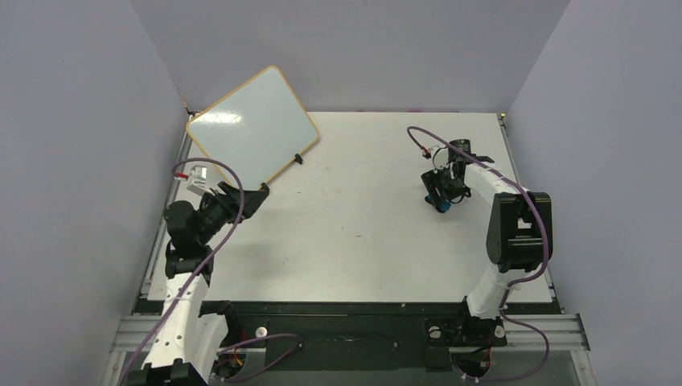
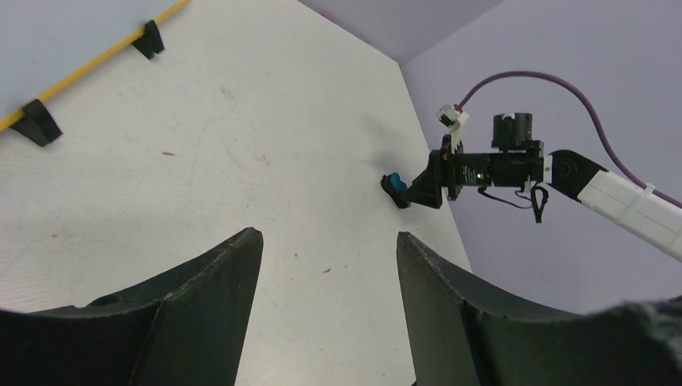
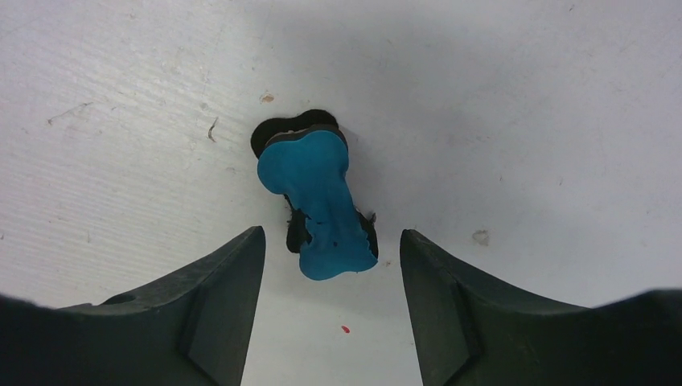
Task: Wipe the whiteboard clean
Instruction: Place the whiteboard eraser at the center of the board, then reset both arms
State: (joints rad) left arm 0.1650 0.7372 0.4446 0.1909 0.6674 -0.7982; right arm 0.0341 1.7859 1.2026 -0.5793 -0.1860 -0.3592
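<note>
The whiteboard leans on a stand at the back left, its white face blank inside a tan-yellow frame. In the left wrist view its face fills the upper left corner. My left gripper hovers by the board's near corner, open with only bare table between the fingers. The blue eraser lies on the table at the right. My right gripper stands open over it, the eraser's near end between the tips with a gap on each side. From above, the right gripper points down at the eraser.
Black stand feet stick out under the board's lower edge onto the white table. Grey walls close in the left, back and right. A small red speck marks the table under the right gripper.
</note>
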